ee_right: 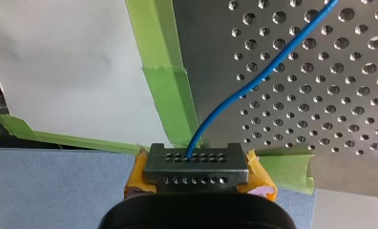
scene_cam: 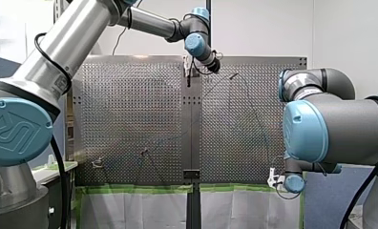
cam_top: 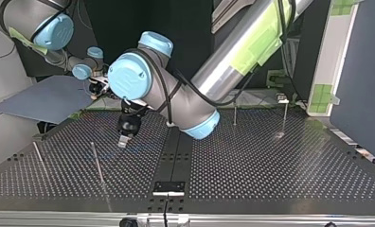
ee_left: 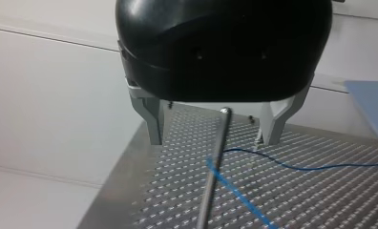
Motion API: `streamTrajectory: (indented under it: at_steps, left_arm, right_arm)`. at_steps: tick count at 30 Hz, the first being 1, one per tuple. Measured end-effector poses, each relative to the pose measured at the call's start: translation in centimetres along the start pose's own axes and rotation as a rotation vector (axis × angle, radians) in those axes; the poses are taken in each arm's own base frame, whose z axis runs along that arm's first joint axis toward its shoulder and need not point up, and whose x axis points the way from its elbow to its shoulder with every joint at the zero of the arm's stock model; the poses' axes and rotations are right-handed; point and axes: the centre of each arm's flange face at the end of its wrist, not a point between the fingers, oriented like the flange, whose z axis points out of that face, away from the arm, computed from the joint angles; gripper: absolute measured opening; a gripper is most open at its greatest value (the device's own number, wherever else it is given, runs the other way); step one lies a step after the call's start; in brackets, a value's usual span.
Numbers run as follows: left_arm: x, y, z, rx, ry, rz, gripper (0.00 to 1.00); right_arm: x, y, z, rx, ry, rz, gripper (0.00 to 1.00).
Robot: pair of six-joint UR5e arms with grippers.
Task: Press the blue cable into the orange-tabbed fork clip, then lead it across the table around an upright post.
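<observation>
While my right pincer (ee_right: 196, 160) is clamping the blue cable (ee_right: 242, 93) | my left pincer (ee_left: 211, 140) is hanging wide open beside an upright post (ee_left: 215, 164)

Perforated table (scene_cam: 130, 119) with a black centre strip (cam_top: 176, 156); you see green tape (ee_right: 170, 90) along its edge and a grey-blue panel (cam_top: 43, 99) just beyond.

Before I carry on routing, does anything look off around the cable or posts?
Nothing broken or spilled. The blue cable leaves my right pincer with a slack bend; the green tape beside it is wrinkled and overlapped at the table edge.
</observation>
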Motion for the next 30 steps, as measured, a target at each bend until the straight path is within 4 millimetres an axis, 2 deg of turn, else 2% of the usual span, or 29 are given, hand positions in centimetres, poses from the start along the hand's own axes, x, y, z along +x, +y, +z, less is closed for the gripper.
streamTrajectory:
  at_steps: [7,30]
  left_arm:
    - [-1.7,1.3,-1.2,-0.021,-0.059,-0.061,1.0]
    - [-6.3,2.7,-7.4,0.004,-0.252,-0.201,1.0]
  right_arm:
    - [0.0,-0.2,0.0,0.004,0.0,-0.001,0.0]
    - [0.0,-0.5,-0.1,0.008,-0.002,-0.016,0.0]
